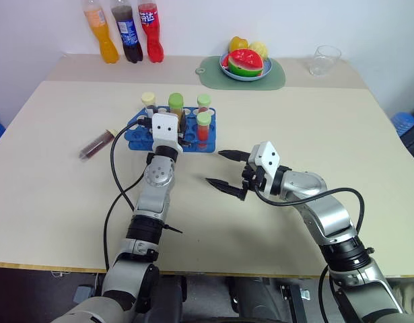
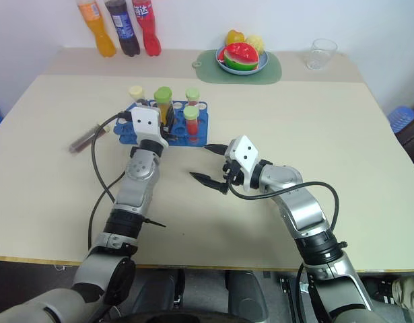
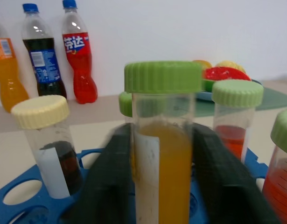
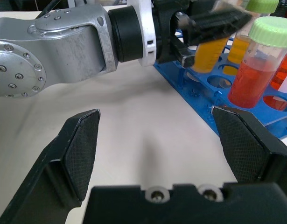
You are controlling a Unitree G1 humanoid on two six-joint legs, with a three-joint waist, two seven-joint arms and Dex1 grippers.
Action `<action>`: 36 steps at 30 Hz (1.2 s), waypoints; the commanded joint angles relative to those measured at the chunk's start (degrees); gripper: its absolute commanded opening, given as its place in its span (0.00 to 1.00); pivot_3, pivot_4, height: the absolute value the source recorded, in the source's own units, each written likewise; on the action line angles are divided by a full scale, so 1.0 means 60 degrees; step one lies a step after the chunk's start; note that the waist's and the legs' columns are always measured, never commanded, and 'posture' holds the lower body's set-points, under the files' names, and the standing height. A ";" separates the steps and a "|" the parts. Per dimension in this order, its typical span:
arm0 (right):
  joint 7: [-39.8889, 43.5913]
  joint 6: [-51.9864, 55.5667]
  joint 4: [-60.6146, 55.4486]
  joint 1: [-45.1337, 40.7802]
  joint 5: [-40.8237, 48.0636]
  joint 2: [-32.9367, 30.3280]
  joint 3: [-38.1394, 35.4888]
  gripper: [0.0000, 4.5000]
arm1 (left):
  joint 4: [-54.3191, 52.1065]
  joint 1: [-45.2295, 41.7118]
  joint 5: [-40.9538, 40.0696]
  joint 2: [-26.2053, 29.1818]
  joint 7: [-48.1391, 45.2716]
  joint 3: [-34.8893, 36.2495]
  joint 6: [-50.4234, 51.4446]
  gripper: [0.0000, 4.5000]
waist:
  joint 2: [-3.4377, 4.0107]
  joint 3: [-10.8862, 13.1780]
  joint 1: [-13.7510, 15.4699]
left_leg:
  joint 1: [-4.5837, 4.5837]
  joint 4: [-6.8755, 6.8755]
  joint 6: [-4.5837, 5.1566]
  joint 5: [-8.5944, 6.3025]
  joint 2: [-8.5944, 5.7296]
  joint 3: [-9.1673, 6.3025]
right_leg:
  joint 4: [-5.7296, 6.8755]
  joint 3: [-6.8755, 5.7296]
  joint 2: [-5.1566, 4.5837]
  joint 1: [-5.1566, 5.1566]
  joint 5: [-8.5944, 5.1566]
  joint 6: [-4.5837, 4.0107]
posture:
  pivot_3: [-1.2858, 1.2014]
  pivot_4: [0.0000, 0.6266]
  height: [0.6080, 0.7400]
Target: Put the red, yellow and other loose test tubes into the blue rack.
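Note:
The blue rack [image 1: 134, 129] stands at mid-table with several capped tubes upright in it. Among them are a yellow tube [image 3: 162, 158] with a green cap, a red one [image 1: 203, 128] and a dark one with a cream cap [image 3: 50, 140]. My left gripper [image 1: 182, 124] reaches into the rack. Its fingers [image 3: 106, 182] stand on either side of the yellow tube, blurred and slightly apart from it. A dark maroon tube [image 1: 97, 145] lies loose on the table left of the rack. Right of the rack, my right gripper [image 1: 214, 167] hovers wide open and holds nothing.
Three soda bottles [image 1: 129, 30] stand at the back left. A plate of fruit [image 1: 246, 64] sits on a pale green mat [image 1: 277, 77] at the back, with a clear glass [image 1: 326, 59] to its right. Bare tabletop lies in front of the rack.

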 commanded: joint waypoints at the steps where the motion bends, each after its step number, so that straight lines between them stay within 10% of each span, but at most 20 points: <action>1: -0.0030 -0.0050 -0.0421 -0.0104 0.0080 -0.0029 -0.0262 0.94 | -0.0874 -0.0004 -0.0520 0.0098 -0.0229 0.0320 -0.0330 0.79 | 0.0000 0.0000 -0.0003 | 0.0000 0.0000 0.0000 0.0000 0.0000 0.0000 | 0.0000 0.0000 0.0000 0.0000 0.0000 0.0000 | 0.52 0.24 0.95; 8: 0.0034 0.0113 -0.0560 -0.0146 0.0256 -0.0250 -0.0596 0.94 | -0.3897 0.0126 -0.2644 0.1901 -0.1523 0.1785 0.1657 0.79 | 0.0000 0.0000 -0.0059 | 0.0003 -0.0002 -0.0001 0.0001 0.0007 -0.0002 | 0.0006 0.0001 0.0003 -0.0002 0.0000 0.0000 | 0.52 0.24 0.95; 11: 0.0053 0.0043 -0.0420 -0.0214 0.0213 -0.0291 -0.0692 0.94 | -0.3942 -0.0120 -0.3082 0.3892 -0.2266 0.2300 0.4190 0.98 | 0.0002 0.0001 -0.0072 | 0.0008 -0.0003 -0.0003 0.0002 0.0009 -0.0005 | 0.0013 0.0000 0.0010 -0.0002 0.0000 -0.0001 | 0.52 0.24 0.95; 20: 0.0282 -0.0216 0.0006 -0.0365 0.0115 -0.0313 -0.0702 0.94 | 0.0917 -0.2085 -0.1365 0.8451 -0.6417 -0.0609 0.7830 0.99 | -0.0001 0.0005 -0.0028 | 0.0008 -0.0013 -0.0002 0.0001 0.0002 -0.0014 | -0.0001 -0.0015 0.0014 0.0012 -0.0004 -0.0002 | 0.52 0.24 0.95; 31: 0.0305 -0.0135 -0.0397 -0.0117 0.0216 -0.0468 -0.0822 0.94 | 0.7847 -0.6206 0.1028 0.7169 -0.9282 -0.3097 0.7173 0.99 | -0.0001 0.0006 -0.0098 | -0.0004 -0.0022 0.0003 -0.0001 -0.0001 -0.0009 | -0.0014 -0.0018 0.0015 0.0009 -0.0006 -0.0002 | 0.52 0.24 0.95; 36: 0.0084 -0.0015 -0.0703 0.0142 0.0217 -0.0501 -0.0911 0.94 | 0.8684 -0.6408 0.1682 0.6890 -0.8977 -0.3201 0.6688 0.59 | -0.0001 0.0006 -0.0209 | -0.0004 -0.0020 0.0002 -0.0001 0.0001 -0.0010 | -0.0010 -0.0017 0.0012 0.0000 -0.0006 -0.0002 | 0.52 0.24 0.95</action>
